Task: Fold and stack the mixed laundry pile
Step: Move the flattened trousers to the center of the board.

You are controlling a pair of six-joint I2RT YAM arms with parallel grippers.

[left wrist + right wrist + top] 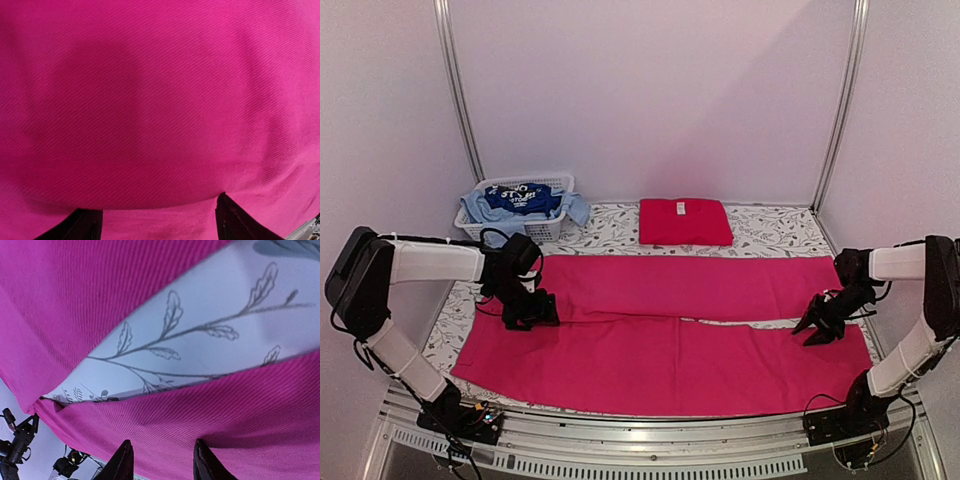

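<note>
Magenta cloth [660, 350] lies spread flat across the bench [770, 225], its fold, we judge, under way: the left gripper [532, 316] and right gripper [816, 332] sit at the 2 ends of its middle gap, jaws apart and clamping nothing, so next we need matched pinches on 1 edge.

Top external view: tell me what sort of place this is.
Probably a robot lab booth set up for laundry folding: plain white walls with aluminium posts, a leaf-printed table carrying a spread magenta cloth, a folded red garment and a white basket of clothes.
</note>
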